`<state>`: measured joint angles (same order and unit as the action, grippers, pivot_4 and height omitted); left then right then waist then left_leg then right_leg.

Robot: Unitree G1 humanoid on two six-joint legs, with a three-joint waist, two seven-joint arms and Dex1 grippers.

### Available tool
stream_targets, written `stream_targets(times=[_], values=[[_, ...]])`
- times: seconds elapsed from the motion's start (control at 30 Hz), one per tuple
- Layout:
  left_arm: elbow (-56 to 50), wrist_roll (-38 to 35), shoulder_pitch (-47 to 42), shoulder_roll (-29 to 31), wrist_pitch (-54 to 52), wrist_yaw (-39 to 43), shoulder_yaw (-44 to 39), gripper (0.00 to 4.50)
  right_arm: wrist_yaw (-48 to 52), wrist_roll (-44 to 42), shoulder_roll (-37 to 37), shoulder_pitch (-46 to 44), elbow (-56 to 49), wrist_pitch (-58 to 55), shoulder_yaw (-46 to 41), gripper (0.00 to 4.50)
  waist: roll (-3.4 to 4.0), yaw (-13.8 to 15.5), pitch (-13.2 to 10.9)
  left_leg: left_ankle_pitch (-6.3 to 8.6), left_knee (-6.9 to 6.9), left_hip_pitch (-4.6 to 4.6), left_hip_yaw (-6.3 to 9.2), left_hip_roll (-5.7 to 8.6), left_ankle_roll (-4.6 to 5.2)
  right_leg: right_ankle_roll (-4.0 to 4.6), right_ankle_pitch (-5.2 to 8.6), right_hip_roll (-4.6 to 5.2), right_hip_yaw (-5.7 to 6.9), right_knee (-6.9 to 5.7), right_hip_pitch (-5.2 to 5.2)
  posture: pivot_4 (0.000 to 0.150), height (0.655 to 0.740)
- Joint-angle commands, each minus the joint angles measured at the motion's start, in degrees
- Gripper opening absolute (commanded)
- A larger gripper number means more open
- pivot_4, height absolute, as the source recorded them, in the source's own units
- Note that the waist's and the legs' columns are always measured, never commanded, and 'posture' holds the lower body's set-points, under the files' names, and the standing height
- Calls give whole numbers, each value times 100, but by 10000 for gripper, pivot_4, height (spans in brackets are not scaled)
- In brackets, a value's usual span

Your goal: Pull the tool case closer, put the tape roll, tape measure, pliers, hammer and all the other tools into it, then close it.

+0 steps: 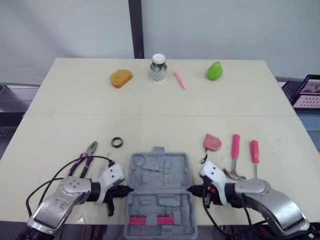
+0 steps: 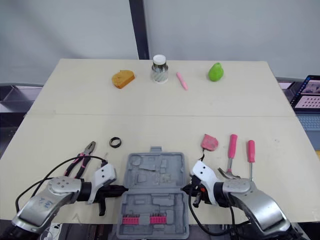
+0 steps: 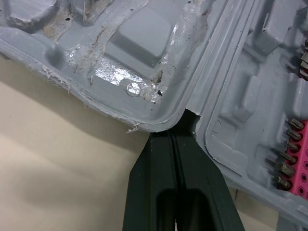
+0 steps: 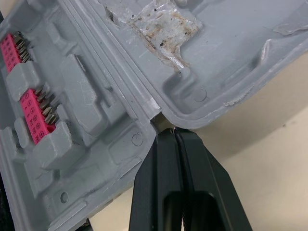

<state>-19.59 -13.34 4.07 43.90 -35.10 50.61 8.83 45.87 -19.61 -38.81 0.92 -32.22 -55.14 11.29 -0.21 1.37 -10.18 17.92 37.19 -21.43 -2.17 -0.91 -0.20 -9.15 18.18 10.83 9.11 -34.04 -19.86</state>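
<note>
Case-pulling step looks about done: my left gripper (image 1: 127, 189) and right gripper (image 1: 190, 190) are both fully closed with nothing in them, tips tucked against the tool case (image 1: 160, 172) hinge. Next I'd open up and go for the pliers (image 1: 87, 155).

I count one open grey plastic tool case (image 1: 159, 172), and in it two pink strips of screwdriver bits (image 1: 136, 220). Of loose tools I see one small black tape ring (image 1: 117, 142), one pair of pliers with pink-and-black handles (image 1: 86, 156), one rounded pink tape measure (image 1: 212, 142) and two long pink-handled tools (image 1: 235, 146). Then one orange bread-shaped piece (image 1: 121, 78), one white-lidded glass jar (image 1: 158, 68), one pink marker (image 1: 180, 79) and one green pear (image 1: 214, 71).
</note>
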Motion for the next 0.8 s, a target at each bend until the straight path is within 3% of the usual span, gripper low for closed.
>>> stream_targets(times=[0.03, 0.8], values=[[-137, -33, 136, 68, -40, 69, 86, 443, -48, -165, -41, 38, -306, 13, 2, 721, 0, 0, 0, 0, 0, 0, 0, 0, 0, 0, 0, 0, 0, 0, 0, 1500, 7400], [-204, -92, 226, 139, -129, 74, 82, 443, -288, -388, -82, 219, -381, 20, -21, 721, 1, 2, 0, 1, 0, 1, -1, -4, -1, 2, 0, -5, -1, 3, 0, 1500, 7400]])
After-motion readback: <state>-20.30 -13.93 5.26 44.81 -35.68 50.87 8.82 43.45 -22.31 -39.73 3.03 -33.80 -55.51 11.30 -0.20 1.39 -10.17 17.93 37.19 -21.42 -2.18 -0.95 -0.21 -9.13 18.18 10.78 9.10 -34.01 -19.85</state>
